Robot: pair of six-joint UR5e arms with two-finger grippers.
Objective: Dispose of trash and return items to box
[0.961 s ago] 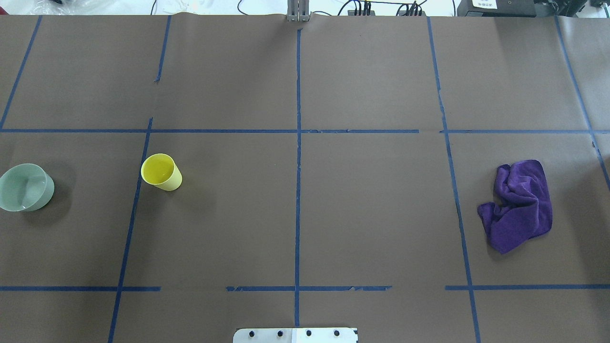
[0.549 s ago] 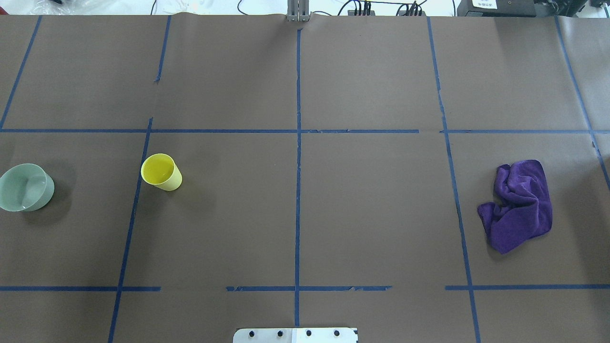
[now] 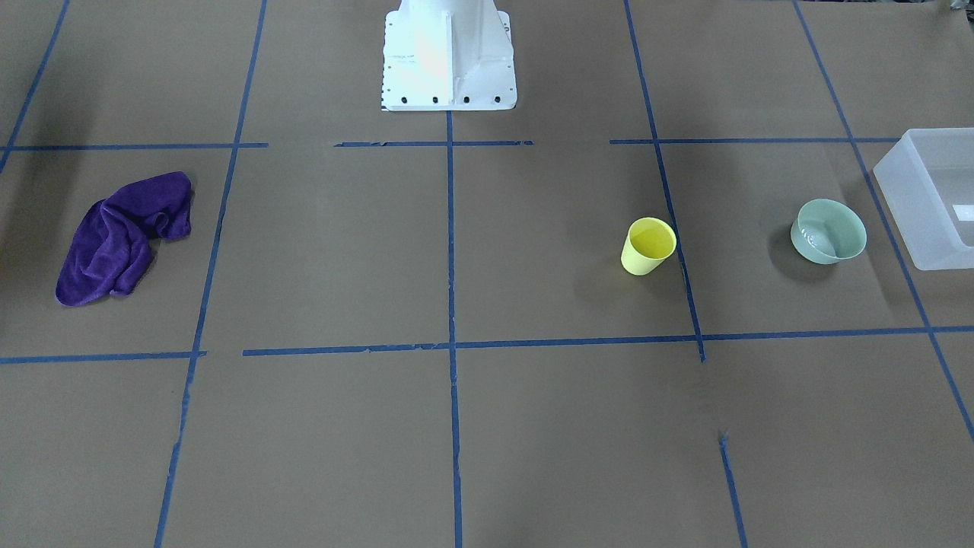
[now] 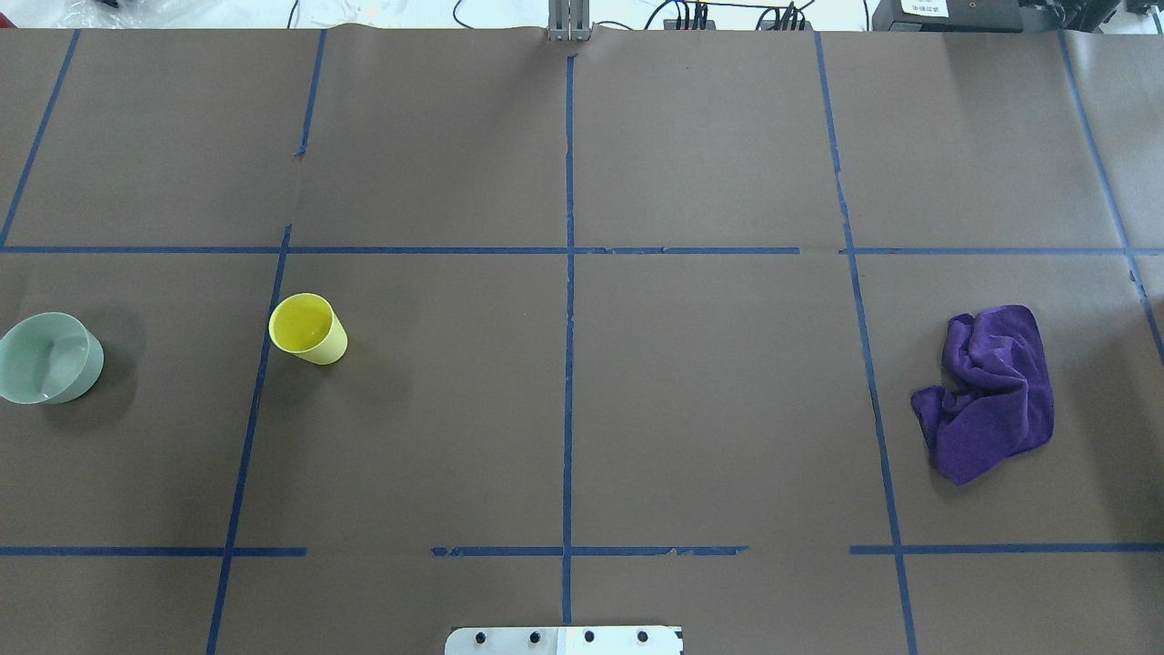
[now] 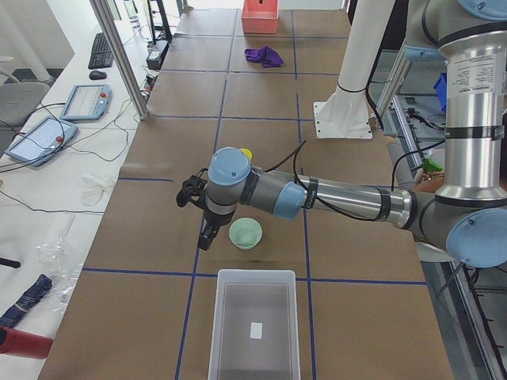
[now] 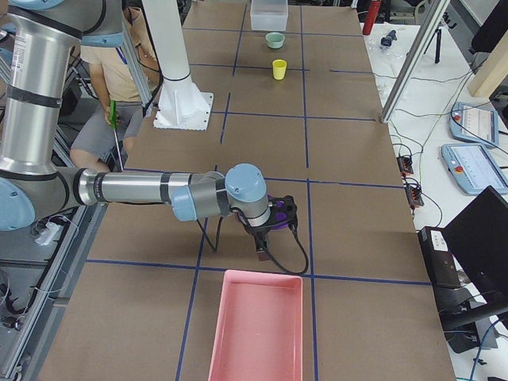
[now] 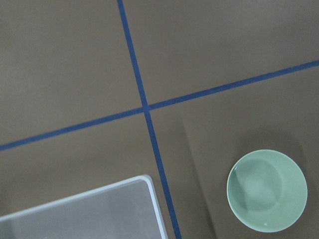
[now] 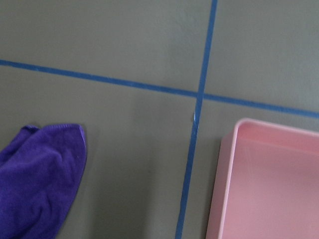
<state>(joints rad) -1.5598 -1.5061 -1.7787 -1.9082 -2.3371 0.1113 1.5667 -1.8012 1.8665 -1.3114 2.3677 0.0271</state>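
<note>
The yellow cup (image 4: 307,328) stands upright on the table's left half. The mint-green bowl (image 4: 47,357) stands further left, near the frosted white box (image 3: 909,202), which is empty in the exterior left view (image 5: 215,332). The left wrist view looks down on the bowl (image 7: 266,189) and a corner of the box (image 7: 75,198). My left gripper (image 5: 206,234) shows only in the exterior left view; it hangs just beside the bowl (image 5: 245,233), and I cannot tell if it is open. My right gripper (image 6: 262,244) shows only in the exterior right view, over the purple cloth (image 6: 279,213); its state is unclear.
The crumpled purple cloth (image 4: 991,391) lies on the table's right half. A pink tray (image 6: 218,325) sits at the right end, its corner in the right wrist view (image 8: 222,189). The robot's white base (image 3: 447,53) stands at the near middle edge.
</note>
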